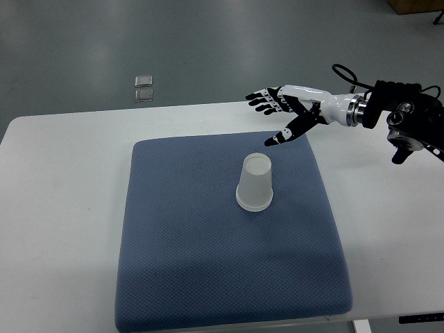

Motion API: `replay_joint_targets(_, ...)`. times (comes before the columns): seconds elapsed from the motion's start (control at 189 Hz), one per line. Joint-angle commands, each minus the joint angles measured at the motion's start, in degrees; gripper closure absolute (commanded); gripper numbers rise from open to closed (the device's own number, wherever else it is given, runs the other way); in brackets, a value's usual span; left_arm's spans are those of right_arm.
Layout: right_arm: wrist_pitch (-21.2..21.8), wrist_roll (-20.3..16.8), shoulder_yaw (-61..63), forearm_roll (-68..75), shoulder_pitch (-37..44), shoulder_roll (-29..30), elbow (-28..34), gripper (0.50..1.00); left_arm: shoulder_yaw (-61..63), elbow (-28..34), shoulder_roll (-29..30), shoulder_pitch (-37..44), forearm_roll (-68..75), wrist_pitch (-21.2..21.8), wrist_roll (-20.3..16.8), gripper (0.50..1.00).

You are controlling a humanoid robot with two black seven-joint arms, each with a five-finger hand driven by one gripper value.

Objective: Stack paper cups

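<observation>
A white paper cup stands upside down near the middle of the blue mat; it may be more than one cup nested, I cannot tell. My right hand hovers above the mat's far right corner, up and to the right of the cup, apart from it. Its fingers are spread and the thumb points down toward the mat. It holds nothing. The left arm is out of view.
The mat lies on a white table. Two small metal floor fittings lie on the grey floor beyond the table's far edge. A cable runs along my right forearm.
</observation>
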Motion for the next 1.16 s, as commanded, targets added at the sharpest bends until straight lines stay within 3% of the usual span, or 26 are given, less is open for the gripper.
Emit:
replay_joint_targets(0.0, -0.25, -0.06, 3.32, 8.20, -2.79, 2.40, -4.27, 0.585, 0.00, 0.00, 0.00, 0.00, 0.00, 0.01, -0.02, 0.500)
replay_joint_targets(0.175, -1.21, -0.50, 5.87, 24.54, -5.69, 4.25, -6.56, 0.583, 0.00, 0.00, 0.00, 0.00, 0.00, 0.01, -0.02, 0.500)
replay_joint_targets(0.349, -1.39, -8.23, 5.95, 42.73, -6.65, 6.71, -10.33, 0.585, 0.00, 0.00, 0.00, 0.00, 0.00, 0.01, -0.02, 0.500)
replay_joint_targets(0.54, -1.48, -13.24, 6.04, 52.84, -7.53, 8.20, -13.06, 0.583, 0.00, 0.00, 0.00, 0.00, 0.00, 0.01, -0.02, 0.500)
replay_joint_targets(1.159, -0.51, -12.98, 6.13, 55.83, -8.50, 8.29, -14.91, 0.581, 0.00, 0.00, 0.00, 0.00, 0.00, 0.01, -0.02, 0.500)
